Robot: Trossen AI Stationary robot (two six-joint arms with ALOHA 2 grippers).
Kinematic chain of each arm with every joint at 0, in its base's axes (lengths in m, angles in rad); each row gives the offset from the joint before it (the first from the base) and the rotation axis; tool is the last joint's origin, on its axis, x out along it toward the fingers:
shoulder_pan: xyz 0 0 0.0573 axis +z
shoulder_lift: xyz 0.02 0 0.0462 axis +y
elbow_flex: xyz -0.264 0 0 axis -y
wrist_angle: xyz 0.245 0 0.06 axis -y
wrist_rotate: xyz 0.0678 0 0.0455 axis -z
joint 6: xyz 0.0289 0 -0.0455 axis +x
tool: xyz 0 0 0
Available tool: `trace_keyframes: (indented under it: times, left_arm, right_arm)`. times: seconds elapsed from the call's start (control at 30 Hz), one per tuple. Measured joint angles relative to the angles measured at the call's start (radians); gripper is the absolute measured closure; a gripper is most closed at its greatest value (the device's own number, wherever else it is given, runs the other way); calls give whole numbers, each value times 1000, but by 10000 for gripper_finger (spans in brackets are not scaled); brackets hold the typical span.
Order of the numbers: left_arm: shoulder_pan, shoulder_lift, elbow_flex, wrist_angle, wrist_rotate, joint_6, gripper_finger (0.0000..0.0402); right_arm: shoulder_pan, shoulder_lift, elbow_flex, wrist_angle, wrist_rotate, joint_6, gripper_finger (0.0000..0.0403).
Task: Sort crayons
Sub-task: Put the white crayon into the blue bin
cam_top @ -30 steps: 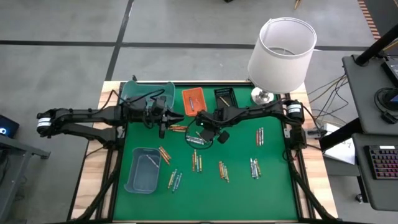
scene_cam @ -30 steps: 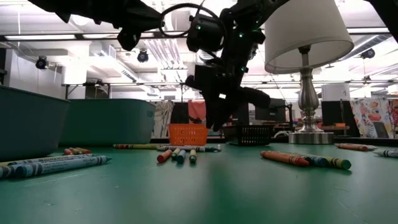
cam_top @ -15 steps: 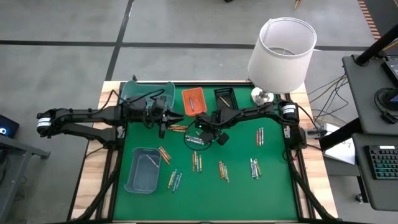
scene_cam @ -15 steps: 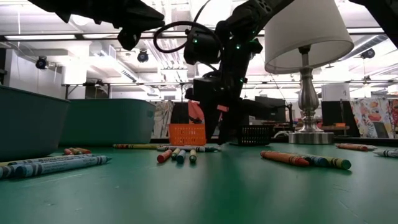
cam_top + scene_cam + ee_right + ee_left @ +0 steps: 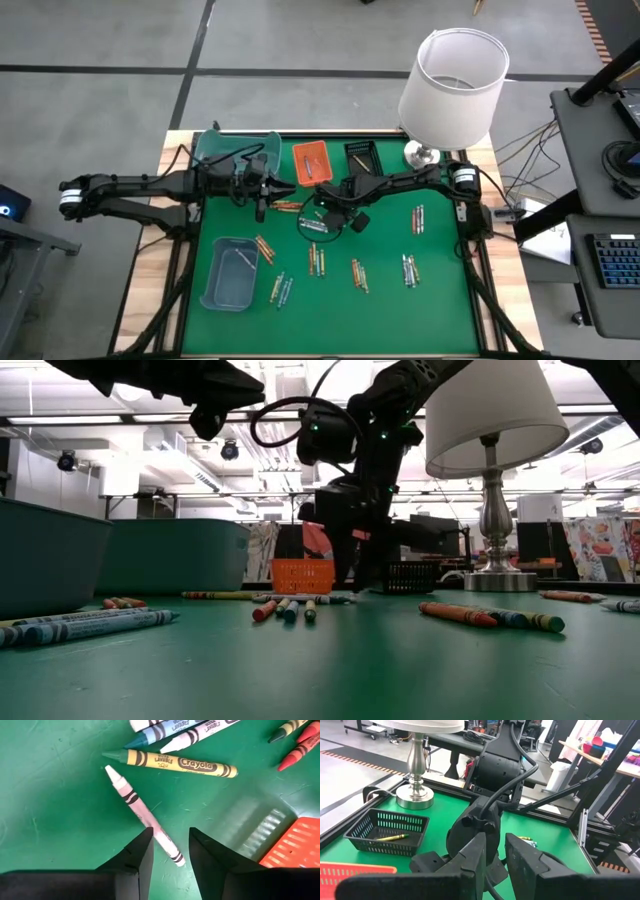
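Many crayons lie flat in small groups on the green mat, for instance the groups at the mat's middle and right. My right gripper is open and low over the group at mid-mat. Its fingertips stand on either side of a pale pink crayon; I cannot tell whether they touch it. A yellow crayon lies just beyond. My left gripper hangs higher, left of the right one, with a narrow gap between its fingers and nothing in it.
A big teal tray, an orange tray and a black basket holding a yellow-green crayon stand along the far edge. A grey-blue tray sits near left. A lamp stands at the far right corner.
My right gripper has come down toward the crayons at mid-mat and now stands just above the mat. The crayons have stayed where they were.
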Motion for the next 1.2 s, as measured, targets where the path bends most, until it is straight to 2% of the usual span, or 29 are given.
trace_keyframes:
  times: [0.53, 0.67, 0.93, 1.2]
  left_arm:
    - [0, 0, 0, 0, 0, 0, 346]
    - [0, 0, 0, 0, 0, 0, 346]
    - [0, 2, 0, 1, 0, 0, 346]
    - [0, 6, 0, 9, -1, 3, 346]
  right_arm:
    - [-6, 69, 5, -1, -9, -14, 293]
    - [-12, 71, 3, -8, -55, -14, 314]
    - [-19, 73, 2, -36, -95, -14, 388]
    - [-22, 56, 1, -46, -98, 41, 393]
